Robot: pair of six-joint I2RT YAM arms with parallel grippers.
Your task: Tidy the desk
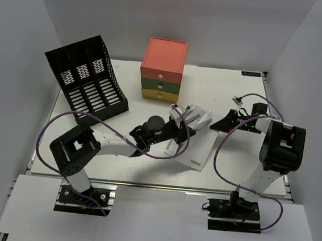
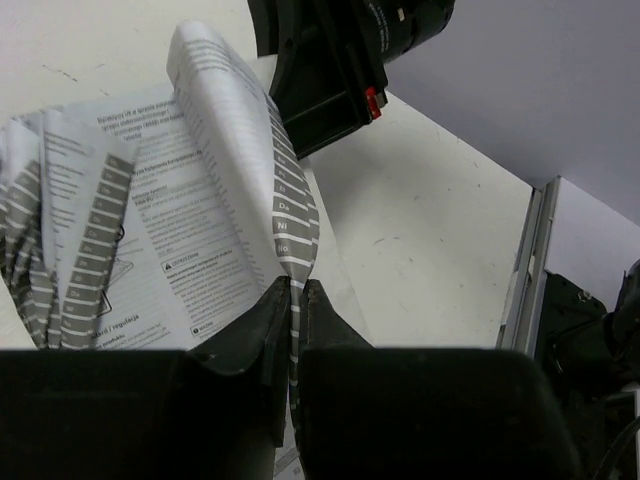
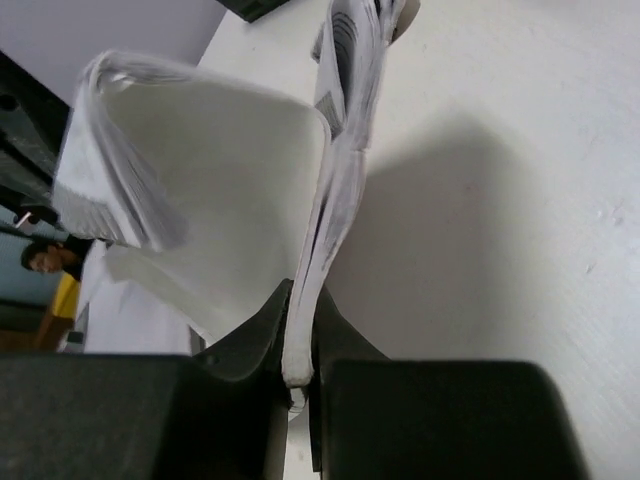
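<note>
Mid-table, lifted and fanned open: a thin printed booklet [image 1: 196, 117]. Clamped from one side by the left fingers [image 2: 280, 312], closed almost flat on a single grey-tabbed leaf. Clamped from the other side by the right fingers [image 3: 324, 328], likewise closed tight, here on the edge of a thicker sheaf of pages. Probably gripped at two ends so as to draw the splayed pages together or straighten them before stowing, though that is a judgement only.

Underneath everything, the white table [image 1: 232, 87], reaching from the near edge out to the back wall. At its far left a black file rack [image 1: 87, 85], at far centre a small orange-green-yellow drawer unit [image 1: 163, 69]. Both well apart from the booklet, and likely set there as homes for loose paper.

From above: the whole layout, the fan of pages, and a flat white sheet [image 1: 196, 153] just below it. Part of the same booklet or separate, impossible to tell. No clear sight of either grip from there.

From the left wrist: print and language tabs plain to see, with exactly one leaf in the pinch. From the right wrist: only a little print and grey tabbing on the curled pages, blank-looking paper beside them, the sheaf's edge in the pinch, and bare table alongside.
</note>
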